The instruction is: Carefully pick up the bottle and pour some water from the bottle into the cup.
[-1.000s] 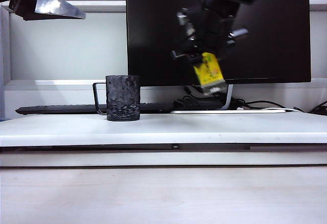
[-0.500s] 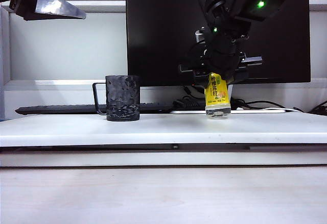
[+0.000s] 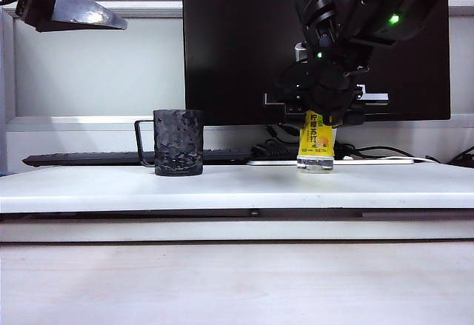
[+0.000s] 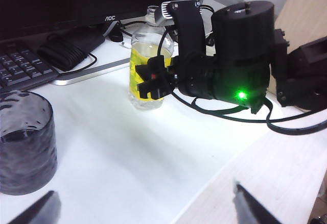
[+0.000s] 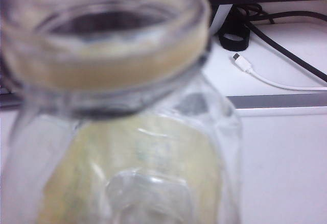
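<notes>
The bottle [image 3: 315, 147] stands upright at the right of the white table [image 3: 237, 188], its clear base down at the surface. My right gripper [image 3: 317, 118] is shut on its yellow label from the side; the left wrist view shows the black fingers [image 4: 153, 78] clamped on the bottle [image 4: 145, 66]. In the right wrist view the open mouth of the bottle [image 5: 112, 35] fills the frame and hides the jaws. I cannot make out the water level. The black dimpled cup [image 3: 178, 142] stands well to the left, handle outward. My left gripper [image 3: 67, 7] hangs high at the far left, open and empty [image 4: 145, 214].
A black monitor [image 3: 311, 44] on a silver stand stands right behind the bottle. A keyboard [image 3: 96, 158] lies behind the cup. Black cables [image 5: 276, 45] and a white USB cable [image 5: 255, 73] lie at the back. The table's front edge [image 3: 237, 208] steps down to a wooden surface.
The right gripper has turned the bottle from tilted to upright and lowered it to the table, a little to the right. The left gripper and the cup have not moved.
</notes>
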